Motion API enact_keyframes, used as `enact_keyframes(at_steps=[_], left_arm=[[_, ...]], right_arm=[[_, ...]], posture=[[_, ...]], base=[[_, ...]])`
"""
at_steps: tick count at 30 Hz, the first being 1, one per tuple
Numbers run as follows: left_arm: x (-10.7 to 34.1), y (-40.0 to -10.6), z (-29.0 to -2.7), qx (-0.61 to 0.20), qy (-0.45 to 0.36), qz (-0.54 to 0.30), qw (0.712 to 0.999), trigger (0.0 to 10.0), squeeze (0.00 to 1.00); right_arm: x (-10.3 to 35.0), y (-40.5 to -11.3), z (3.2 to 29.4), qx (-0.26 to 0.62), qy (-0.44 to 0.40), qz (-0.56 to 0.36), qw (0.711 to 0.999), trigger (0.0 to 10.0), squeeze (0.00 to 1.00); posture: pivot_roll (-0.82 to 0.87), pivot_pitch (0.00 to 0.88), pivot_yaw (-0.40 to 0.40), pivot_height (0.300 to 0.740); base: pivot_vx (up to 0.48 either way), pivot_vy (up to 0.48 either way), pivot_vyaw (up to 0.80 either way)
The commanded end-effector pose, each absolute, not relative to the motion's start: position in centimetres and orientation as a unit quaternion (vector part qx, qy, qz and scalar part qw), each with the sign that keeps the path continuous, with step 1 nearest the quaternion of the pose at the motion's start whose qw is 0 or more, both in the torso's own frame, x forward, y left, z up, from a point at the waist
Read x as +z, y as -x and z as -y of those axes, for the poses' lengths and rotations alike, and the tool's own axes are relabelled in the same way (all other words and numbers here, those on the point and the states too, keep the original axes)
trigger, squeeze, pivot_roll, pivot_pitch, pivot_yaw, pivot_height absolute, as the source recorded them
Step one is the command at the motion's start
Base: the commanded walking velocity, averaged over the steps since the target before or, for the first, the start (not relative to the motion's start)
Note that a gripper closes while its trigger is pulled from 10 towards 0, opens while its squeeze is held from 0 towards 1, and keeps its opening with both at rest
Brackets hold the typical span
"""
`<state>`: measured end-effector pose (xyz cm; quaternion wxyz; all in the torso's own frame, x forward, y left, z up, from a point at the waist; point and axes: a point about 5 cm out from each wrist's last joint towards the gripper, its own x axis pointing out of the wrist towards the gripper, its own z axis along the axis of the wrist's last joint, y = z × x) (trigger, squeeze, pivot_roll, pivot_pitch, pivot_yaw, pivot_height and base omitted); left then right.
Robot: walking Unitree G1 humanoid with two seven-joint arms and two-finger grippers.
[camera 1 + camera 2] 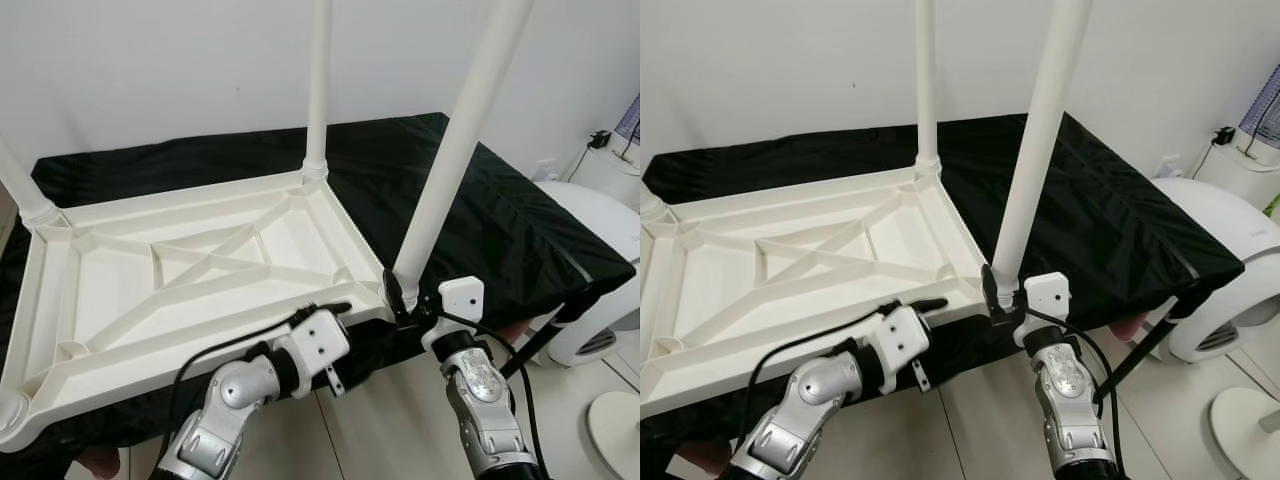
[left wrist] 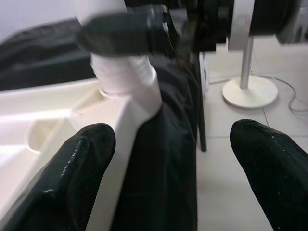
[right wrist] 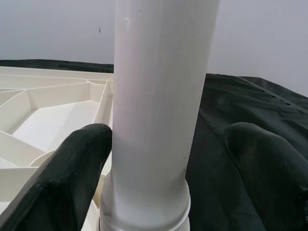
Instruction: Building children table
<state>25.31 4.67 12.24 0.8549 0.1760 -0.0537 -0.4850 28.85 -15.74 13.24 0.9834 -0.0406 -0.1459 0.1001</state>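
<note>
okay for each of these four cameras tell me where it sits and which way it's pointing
Left eye view: head, looking forward and down at the upturned white tabletop; both silver arms show.
Right eye view: head, same scene.
Left wrist view: along the left gripper, open at the tabletop's near edge, toward the corner leg.
Right wrist view: along the right gripper, its fingers either side of that leg.
Shared: all four show the corner leg.
</note>
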Motion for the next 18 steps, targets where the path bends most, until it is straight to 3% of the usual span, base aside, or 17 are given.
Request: enact_keyframes(at_steps=[1, 10, 18], left_arm=[[11.5, -25.4, -4.5, -0.496, -0.196, 0.027, 0.846, 10.0, 0.0], [11.2, -26.9, -4.5, -0.476, -0.23, -0.012, 0.849, 10.0, 0.0], [13.7, -27.6, -4.5, -0.479, -0.185, 0.016, 0.858, 10.0, 0.0]], right_arm=[[12.9, -28.7, 16.2, 0.093, 0.047, 0.138, 0.985, 10.0, 0.0], [12.8, -28.5, 16.3, 0.09, 0.047, 0.137, 0.985, 10.0, 0.0], [12.8, -28.5, 16.2, 0.088, 0.048, 0.138, 0.985, 10.0, 0.0]], posture=[[-0.06, 0.05, 0.016, 0.74], [-0.07, 0.042, 0.024, 0.74], [-0.08, 0.032, 0.025, 0.74]], base=[[0.0, 0.0, 0.0], [0.0, 0.0, 0.0], [0.0, 0.0, 0.0]])
